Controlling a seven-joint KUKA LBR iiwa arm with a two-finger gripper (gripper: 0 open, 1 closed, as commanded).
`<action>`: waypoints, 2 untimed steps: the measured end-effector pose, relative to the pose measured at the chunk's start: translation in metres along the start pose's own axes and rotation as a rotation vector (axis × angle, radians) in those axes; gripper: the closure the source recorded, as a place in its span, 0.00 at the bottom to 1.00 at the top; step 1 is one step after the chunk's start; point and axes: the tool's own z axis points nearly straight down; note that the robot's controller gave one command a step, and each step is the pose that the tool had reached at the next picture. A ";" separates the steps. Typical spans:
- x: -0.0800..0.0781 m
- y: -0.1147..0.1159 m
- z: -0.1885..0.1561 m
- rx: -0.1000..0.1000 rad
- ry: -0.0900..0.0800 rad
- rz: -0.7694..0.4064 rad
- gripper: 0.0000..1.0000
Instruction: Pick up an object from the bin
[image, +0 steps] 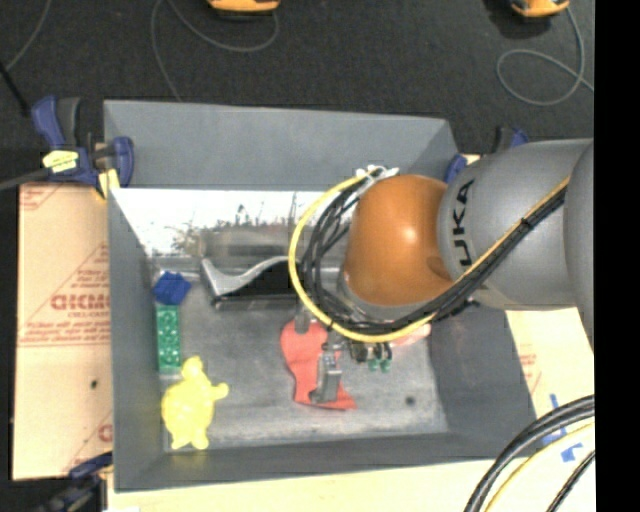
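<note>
Along the left wall of the bin (270, 150) lie three small things in a row. There is a blue piece (170, 288) at the back and a green studded block (167, 340) standing lengthwise just in front of it. Nearest the front corner is a yellow toy figure (192, 403), its arm pointing toward the middle. Further right, against the back wall, lies a long grey and black tool-like thing (250, 278), well apart from the yellow toy.

At the middle of the floor is a flat red piece (298, 350) of irregular shape, lying alone on the bare metal. My claw (328, 392) points straight down onto its right part, the tip at or just above the red surface near its front edge. Whether my claw is parted or clenched I cannot tell from here, nor whether it has any grip on the red piece.

Above the claw sits my orange cover (395, 240), round and bulging, with yellow and black cables looped round its left side. My thick grey arm (520, 230) comes in over the bin's right rim, bent down at the wrist so the claw hangs upright over the floor.
</note>
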 end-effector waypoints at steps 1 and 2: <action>-0.002 0.000 -0.004 -0.001 -0.008 0.002 0.00; -0.017 -0.027 0.036 0.000 -0.009 -0.007 0.00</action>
